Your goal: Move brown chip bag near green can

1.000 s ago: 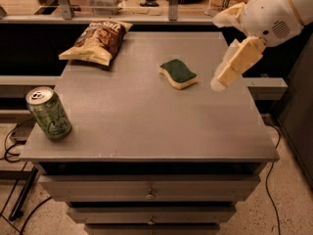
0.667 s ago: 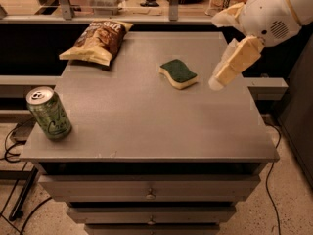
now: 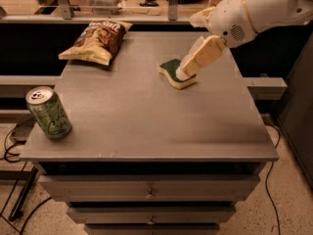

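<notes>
The brown chip bag lies flat at the far left corner of the grey table, its white lettering facing up. The green can stands upright near the table's front left edge. The gripper hangs from the white arm at the upper right, above the table's far right part, right over the green-and-yellow sponge. It is well to the right of the bag and holds nothing that I can see.
A green-and-yellow sponge lies on the table's far middle, partly behind the gripper. Drawers sit under the table. A rail and a ledge run behind the table. Cables lie on the floor at the left.
The arm has swung left, bringing the gripper from right of the sponge to over it. The bag, can and sponge have not moved.
</notes>
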Robot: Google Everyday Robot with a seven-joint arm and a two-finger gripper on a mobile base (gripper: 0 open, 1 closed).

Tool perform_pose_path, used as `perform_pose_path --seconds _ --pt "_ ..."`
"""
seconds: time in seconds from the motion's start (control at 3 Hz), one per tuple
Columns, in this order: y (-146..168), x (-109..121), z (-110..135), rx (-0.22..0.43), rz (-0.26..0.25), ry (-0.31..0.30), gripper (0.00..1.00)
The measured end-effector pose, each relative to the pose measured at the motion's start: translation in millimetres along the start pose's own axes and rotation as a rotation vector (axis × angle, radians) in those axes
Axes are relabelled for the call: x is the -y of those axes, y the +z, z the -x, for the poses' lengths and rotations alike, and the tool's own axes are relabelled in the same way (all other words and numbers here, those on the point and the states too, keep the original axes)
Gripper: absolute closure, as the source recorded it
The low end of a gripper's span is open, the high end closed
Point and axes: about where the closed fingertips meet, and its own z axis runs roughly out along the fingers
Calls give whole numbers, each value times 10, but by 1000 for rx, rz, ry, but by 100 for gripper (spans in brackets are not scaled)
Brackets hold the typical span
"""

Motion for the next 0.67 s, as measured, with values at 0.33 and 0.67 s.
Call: perform_pose_path --seconds 0.33,0.67 --pt "392 295 130 60 -20 10 0" --pt "1199 790 286 112 -39 64 0"
